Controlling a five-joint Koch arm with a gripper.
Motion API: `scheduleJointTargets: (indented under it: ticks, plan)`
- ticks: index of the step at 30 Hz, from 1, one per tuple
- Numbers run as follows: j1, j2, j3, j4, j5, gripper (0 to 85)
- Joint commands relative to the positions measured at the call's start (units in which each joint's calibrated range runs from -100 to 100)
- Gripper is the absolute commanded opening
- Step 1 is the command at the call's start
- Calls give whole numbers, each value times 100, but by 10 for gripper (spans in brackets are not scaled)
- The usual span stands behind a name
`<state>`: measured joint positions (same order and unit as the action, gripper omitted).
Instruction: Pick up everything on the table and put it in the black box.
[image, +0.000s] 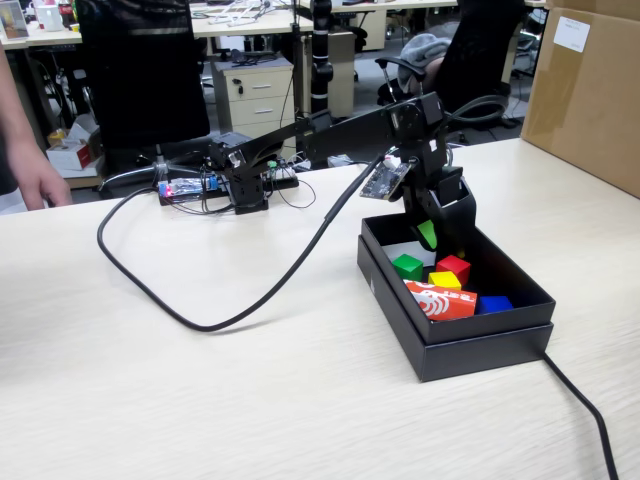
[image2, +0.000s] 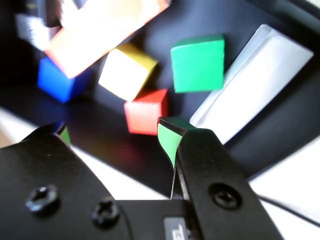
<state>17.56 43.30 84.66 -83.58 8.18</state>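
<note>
Black arm — green-padded tool (image2: 115, 137)

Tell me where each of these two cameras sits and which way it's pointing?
Fixed view: stands off the table's near side, looking across at the black box; the whole arm and its hand show.
Wrist view: rides on the arm, looking down past the open hand into the box.
Shared: green cube, red cube, yellow cube.
</note>
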Motion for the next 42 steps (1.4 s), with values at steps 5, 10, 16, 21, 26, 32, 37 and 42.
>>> scheduleJointTargets:
  ticks: [5, 10, 16, 21, 26, 32, 37, 42]
  plan:
    - [-103, -1651, 301, -181, -122, 383]
    - [-523, -1972, 246, -207, -215, 383]
    - [-1255, -1915, 255, -190, -440, 383]
    - [-1675, -1766, 255, -190, -571, 384]
    - [-1890, -1433, 264, -190, -659, 396]
    - [-1919, -1398, 273, -190, -694, 396]
    - [-1875, -1387, 264, -190, -694, 404]
    - [-1812, -1375, 255, -199, -689, 404]
